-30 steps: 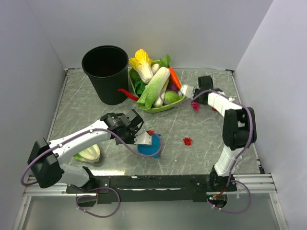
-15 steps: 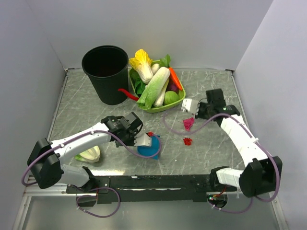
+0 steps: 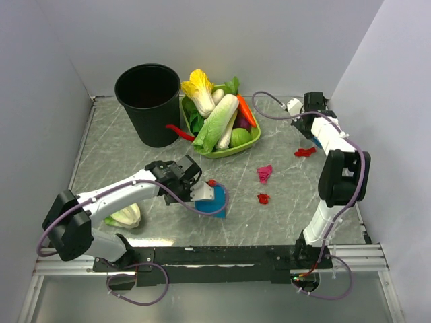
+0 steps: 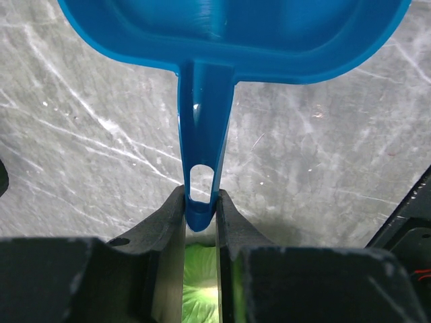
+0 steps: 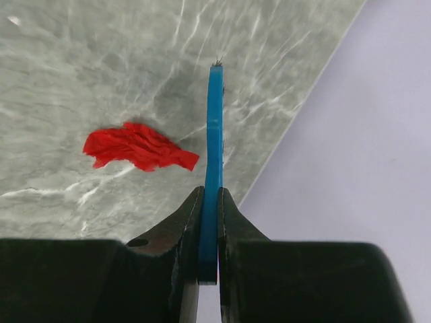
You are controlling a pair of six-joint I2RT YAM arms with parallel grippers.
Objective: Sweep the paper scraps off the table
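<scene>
surface: grey-green marble sheet carrying everything; a black bin stands far left, probably where the sweepings end up.
dustpan: blue, lying low near the middle, placed to catch whatever is pushed its way.
left gripper: clamped on the dustpan's handle, keeping it down.
right gripper: closed on a thin blue tool, set on the wall side of a red strip to drive it inward.
paper scraps: pink wad and red bit mid-surface, one red bit touching the dustpan's far edge.
</scene>
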